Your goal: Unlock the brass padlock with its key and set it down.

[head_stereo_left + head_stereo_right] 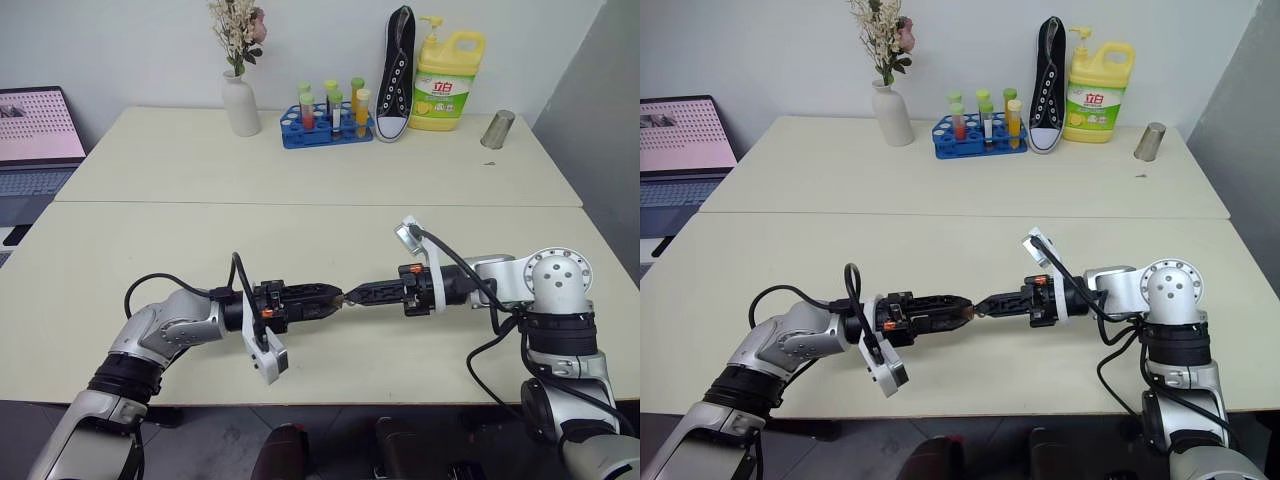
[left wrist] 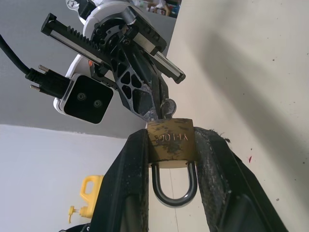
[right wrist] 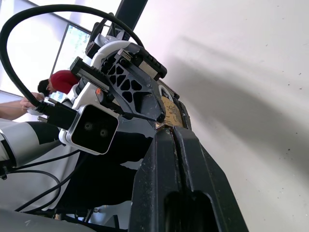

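Brass padlock (image 2: 171, 143) clamped in the left gripper (image 1: 330, 299), key (image 2: 167, 107) presented to it by the right gripper (image 1: 362, 294), both held level above the table (image 1: 300, 225).

Padlock sits pinched by its narrow side edges between the left fingers (image 2: 129, 179), shackle (image 2: 174, 186) still seated and pointing back toward the wrist, so the keyhole end faces outward, toward 3 o'clock in the head view. That leaves the body braced against twisting, which I judge is why it is gripped by its sides. From 3 o'clock the right gripper arrives, its jaws pressed tight together on the key's silvery head, tip meeting the lock's end face; whether the blade is fully seated cannot be told. At 12 o'clock, far off, stand a vase (image 1: 241, 103), tube rack (image 1: 325, 128), sneaker (image 1: 397, 72) and detergent bottle (image 1: 447, 79), well clear.
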